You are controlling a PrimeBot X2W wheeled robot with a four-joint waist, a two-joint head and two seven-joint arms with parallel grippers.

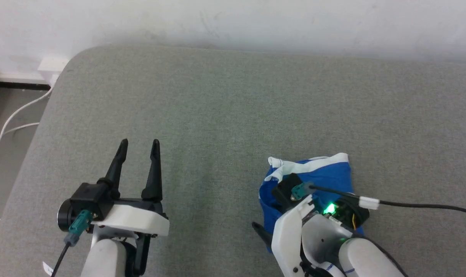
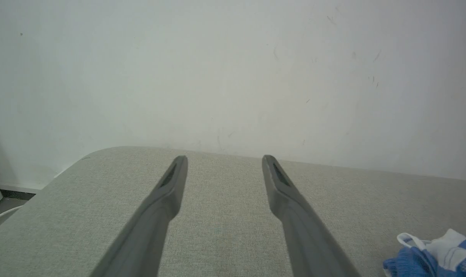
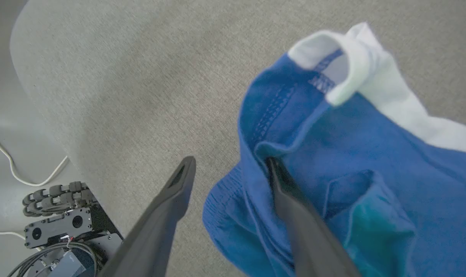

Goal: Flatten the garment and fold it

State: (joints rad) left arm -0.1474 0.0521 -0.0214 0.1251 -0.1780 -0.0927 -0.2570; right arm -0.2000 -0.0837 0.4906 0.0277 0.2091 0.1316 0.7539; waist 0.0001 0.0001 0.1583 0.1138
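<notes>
- Garment (image 1: pixel 327 175) lies bunched, neither flattened nor folded
- right gripper (image 3: pixel 229 161) jaws apart, cloth edge between them, unpinched
- left gripper (image 1: pixel 139 143) jaws wide, empty

A lab room — padded grey table (image 1: pixel 233 96), white wall (image 1: pixel 256 19).

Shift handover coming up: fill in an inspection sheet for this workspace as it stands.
Surface: grey fabric pad, rounded corner, mostly bare.
Job's things: blue garment with white trim, bunched at the near right, not flattened.
Clutter: nothing seen.
Grippers: left gripper open over bare pad; right gripper open, one finger tucked in a garment fold, the other outside it.
Cables: black cable leads right from the right wrist; white cable on the floor at left.
Surroundings: white wall behind; robot base beside the pad.
</notes>
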